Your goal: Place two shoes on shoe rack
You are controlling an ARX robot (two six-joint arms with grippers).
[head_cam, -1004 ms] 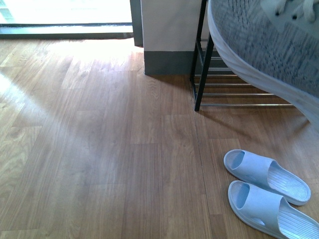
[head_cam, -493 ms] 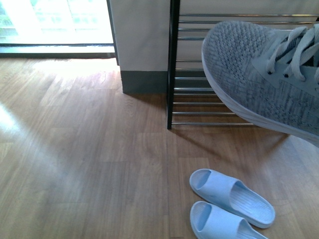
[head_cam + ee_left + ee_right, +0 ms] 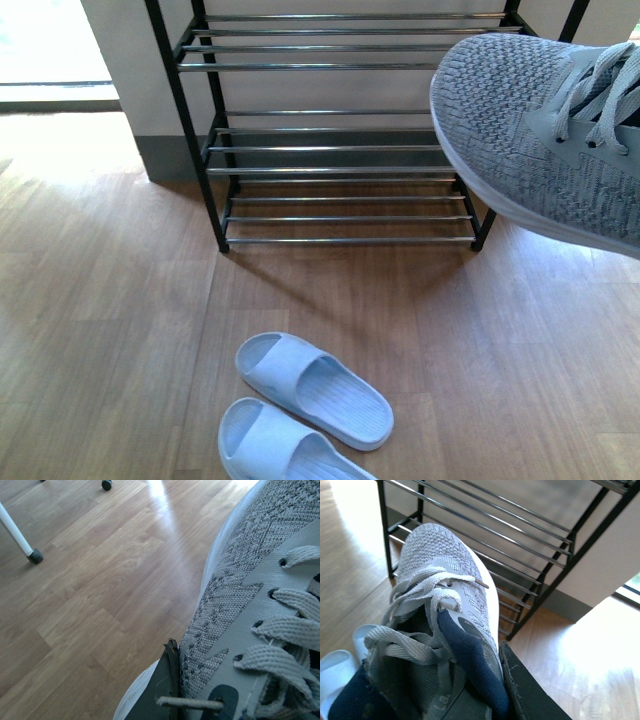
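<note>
Grey sneaker [image 3: 540, 140] hangs high on the right, just in front of the shoe rack [image 3: 340, 170], pinched at its collar by the right claw [image 3: 495, 680]; carry it left over a shelf, keep it flat, lower it slowly; left claw [image 3: 162, 690] I cannot tell.

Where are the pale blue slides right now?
In the front view, the pale blue slides lie side by side on the wooden floor, in front of the shoe rack, apart from it.

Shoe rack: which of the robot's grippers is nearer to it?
Probably right: the right gripper holds a grey sneaker toe-first before the shoe rack; the left gripper sees only sneaker and floor, no rack.
</note>
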